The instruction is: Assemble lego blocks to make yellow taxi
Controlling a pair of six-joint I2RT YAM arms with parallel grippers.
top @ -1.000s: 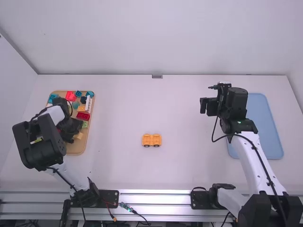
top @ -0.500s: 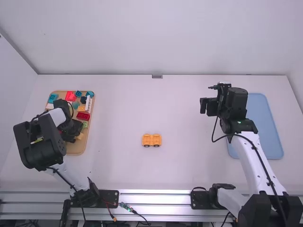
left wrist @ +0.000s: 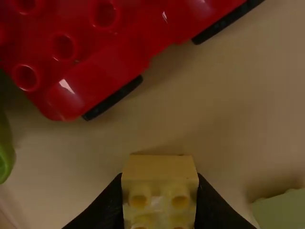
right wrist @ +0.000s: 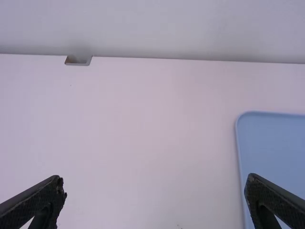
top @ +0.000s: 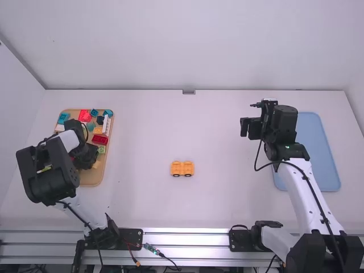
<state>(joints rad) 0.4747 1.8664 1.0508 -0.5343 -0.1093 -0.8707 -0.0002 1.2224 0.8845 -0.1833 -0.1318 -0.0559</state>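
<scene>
Yellow block (left wrist: 159, 169) inside left claw (top: 89, 164)

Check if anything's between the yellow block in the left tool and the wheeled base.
Nothing visible between the yellow block and the wheeled base. The right tool is off past the base's far side, out of that line.
</scene>
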